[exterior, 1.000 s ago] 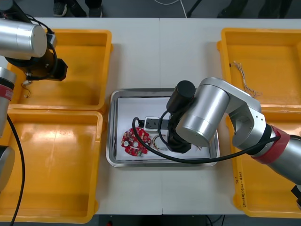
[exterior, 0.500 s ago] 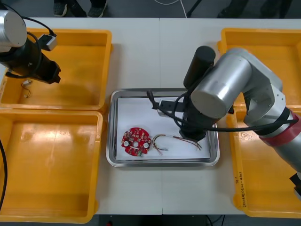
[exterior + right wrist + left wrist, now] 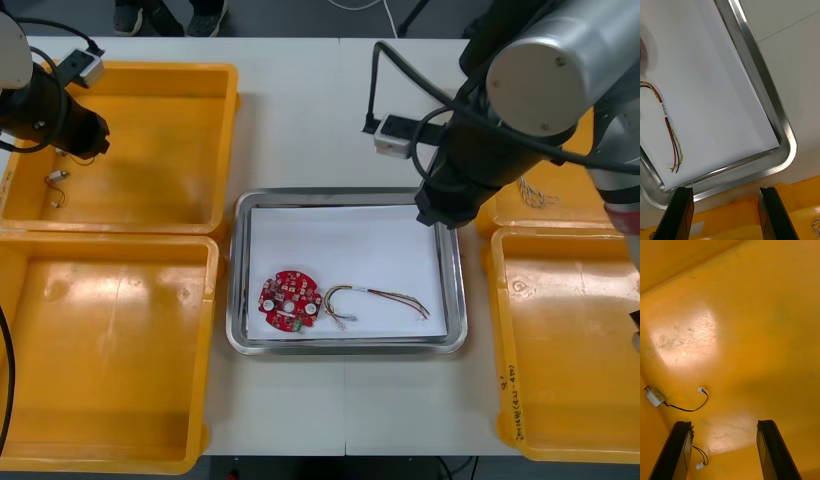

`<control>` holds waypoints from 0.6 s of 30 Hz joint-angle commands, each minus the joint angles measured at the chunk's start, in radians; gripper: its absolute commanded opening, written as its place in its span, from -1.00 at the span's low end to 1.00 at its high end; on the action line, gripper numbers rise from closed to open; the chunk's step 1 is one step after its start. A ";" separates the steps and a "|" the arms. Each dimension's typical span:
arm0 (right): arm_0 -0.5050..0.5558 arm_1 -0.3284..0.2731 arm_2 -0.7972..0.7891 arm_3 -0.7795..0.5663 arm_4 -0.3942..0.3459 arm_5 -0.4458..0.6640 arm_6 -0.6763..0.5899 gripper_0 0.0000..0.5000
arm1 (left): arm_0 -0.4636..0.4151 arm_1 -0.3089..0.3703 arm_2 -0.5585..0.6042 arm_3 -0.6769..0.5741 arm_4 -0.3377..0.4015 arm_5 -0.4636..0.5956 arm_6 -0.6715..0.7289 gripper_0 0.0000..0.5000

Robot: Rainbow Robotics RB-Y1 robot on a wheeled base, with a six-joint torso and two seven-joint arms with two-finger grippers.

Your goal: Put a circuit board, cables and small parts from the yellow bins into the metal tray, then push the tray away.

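Shiny white-lined metal tray (image 3: 453, 300) holds a round red circuit board (image 3: 289, 302) and thin red-and-yellow cable (image 3: 386, 297); right gripper (image 3: 725, 191) over its far-right corner, left gripper (image 3: 724, 423) over a glossy yellow bin (image 3: 150, 150) to its left, both with fingers apart.

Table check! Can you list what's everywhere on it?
Surface: light table, yellow bins at both sides.
Job's things: circuit board and red and yellow cable lie in the metal tray.
Clutter: nothing seen.
Grippers: left gripper open over the far left bin; right gripper open above the tray's far right corner.
Cables: black cable with a small metal part in that bin; twisted cable in the far right bin.
Surroundings: people's shoes and a white cable on the floor beyond the table's far edge.
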 commanded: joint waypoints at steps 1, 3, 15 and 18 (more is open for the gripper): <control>-0.047 -0.095 -0.105 -0.036 -0.059 0.004 -0.122 1.00 | -0.106 0.049 0.019 0.118 -0.007 -0.090 -0.235 1.00; -0.047 -0.127 -0.138 -0.036 -0.073 0.004 -0.165 1.00 | -0.121 0.048 0.019 0.172 -0.006 -0.130 -0.268 1.00; -0.116 -0.172 -0.243 0.084 0.082 0.004 -0.253 1.00 | -0.129 0.045 0.007 0.282 0.008 -0.270 -0.276 1.00; -0.141 -0.174 -0.293 0.169 0.111 0.004 -0.247 1.00 | -0.129 0.043 0.007 0.315 0.014 -0.293 -0.271 1.00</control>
